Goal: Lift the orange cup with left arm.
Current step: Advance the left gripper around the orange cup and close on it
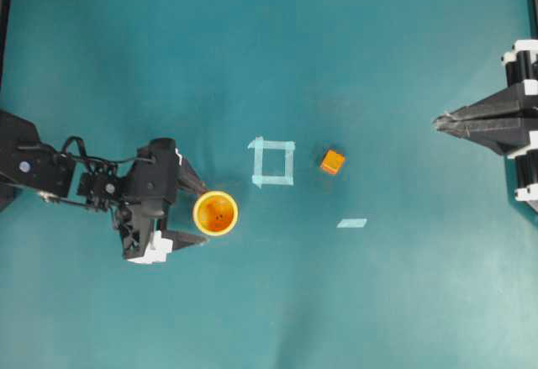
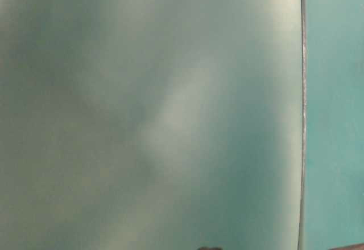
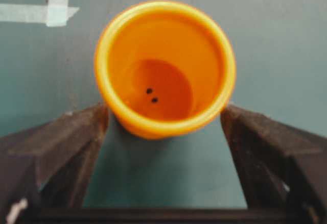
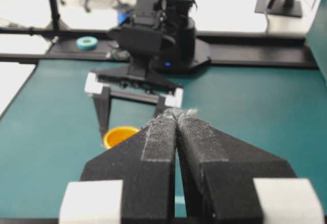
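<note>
Your left gripper (image 1: 200,214) has its fingers spread wide either side of the orange cup (image 1: 215,213), which stands upright just left of the tape square (image 1: 273,162); right gripper (image 1: 439,122) fingers pressed together.

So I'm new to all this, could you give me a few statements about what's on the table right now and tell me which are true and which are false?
1. The left gripper has its fingers spread wide on either side of the orange cup. True.
2. The orange cup lies tipped on its side. False: it stands upright, its open mouth facing up.
3. The right gripper has its fingers pressed together and holds nothing. True.
4. The small orange cube sits inside the tape square. False: it rests on the mat just to the right of the square, apart from it.
5. The cup is full of liquid. False: the left wrist view shows a bare bottom with two small dark specks.
</note>
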